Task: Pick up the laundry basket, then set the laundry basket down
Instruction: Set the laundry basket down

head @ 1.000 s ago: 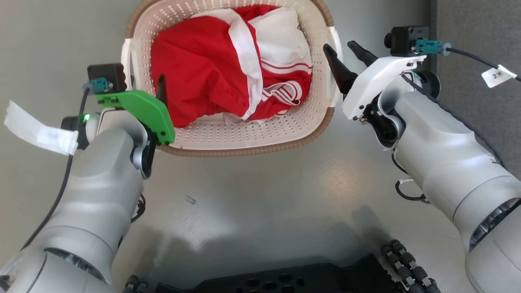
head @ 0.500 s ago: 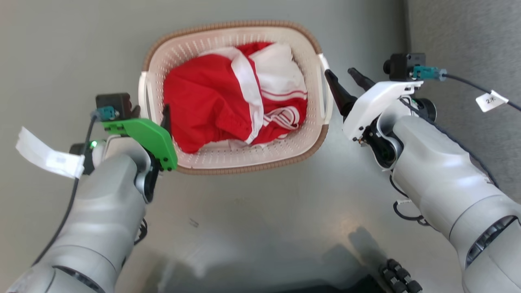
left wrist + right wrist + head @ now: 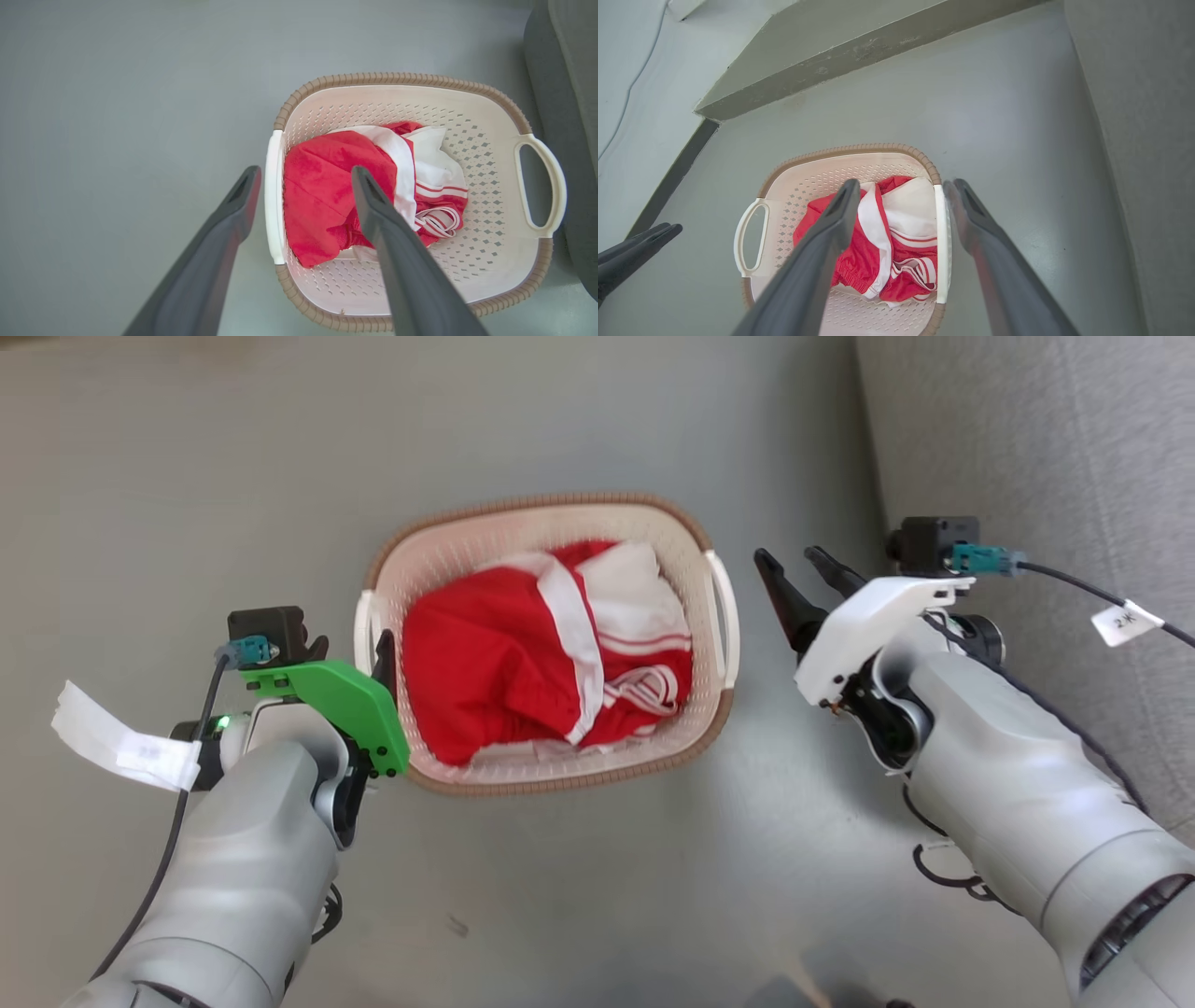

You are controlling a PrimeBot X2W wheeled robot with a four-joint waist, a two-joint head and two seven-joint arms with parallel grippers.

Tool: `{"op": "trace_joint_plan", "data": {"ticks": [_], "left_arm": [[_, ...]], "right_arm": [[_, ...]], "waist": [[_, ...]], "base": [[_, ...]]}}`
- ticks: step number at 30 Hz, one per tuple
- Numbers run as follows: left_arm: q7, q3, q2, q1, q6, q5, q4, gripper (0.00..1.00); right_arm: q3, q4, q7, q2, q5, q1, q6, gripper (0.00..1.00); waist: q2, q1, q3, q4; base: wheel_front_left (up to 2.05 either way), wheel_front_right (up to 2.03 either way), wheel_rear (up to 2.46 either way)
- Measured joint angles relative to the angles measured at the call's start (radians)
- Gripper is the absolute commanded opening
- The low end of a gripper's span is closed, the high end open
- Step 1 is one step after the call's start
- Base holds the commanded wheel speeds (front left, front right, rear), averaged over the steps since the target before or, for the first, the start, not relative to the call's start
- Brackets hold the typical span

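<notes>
The laundry basket (image 3: 467,546) is seen standing on the grey floor (image 3: 597,915), between the two arms. It is partly filled with red and white clothes (image 3: 504,663). It is made of thin plastic with many small holes, so it is likely to be light and fairly stiff, though its walls may bend a little if squeezed. The plastic looks smooth and could be slippery. The clothes are soft and may slide about if the basket is tipped, so it is best kept flat.

Two white handles are found on its short sides, the left handle (image 3: 274,210) and the right handle (image 3: 941,242). These are judged to be the best places to be gripped, one by each pincer, so that the weight is shared.

The left pincer (image 3: 306,173) is held open, and nothing is gripped by it; the left handle is seen between its two fingers in its wrist view. The right pincer (image 3: 903,184) is open and empty too, with the right handle seen between its fingers in the same way. How high above the handles they are cannot be told.

A grey cloth-covered thing (image 3: 1027,448) is found close to the basket's right side, so little room is given there. Much bare floor is seen on the left and far sides.
</notes>
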Motion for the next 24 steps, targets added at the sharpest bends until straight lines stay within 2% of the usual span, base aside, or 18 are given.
{"op": "trace_joint_plan", "data": {"ticks": [10,24], "left_arm": [[0.0,0.052,0.023,0.028,0.0,0.012,-0.099,1.0],[0.0,0.16,0.067,0.148,0.011,0.09,-0.27,1.0]], "right_arm": [[-0.079,-0.061,0.0,-0.05,-0.062,0.053,0.0,1.0],[-0.231,-0.204,0.0,-0.106,-0.19,0.157,-0.001,1.0]], "waist": [[0.0,0.0,-0.143,0.003],[0.0,0.0,-0.335,0.019]], "base": [[0.0,0.0,0.0],[0.0,0.0,0.0]]}}
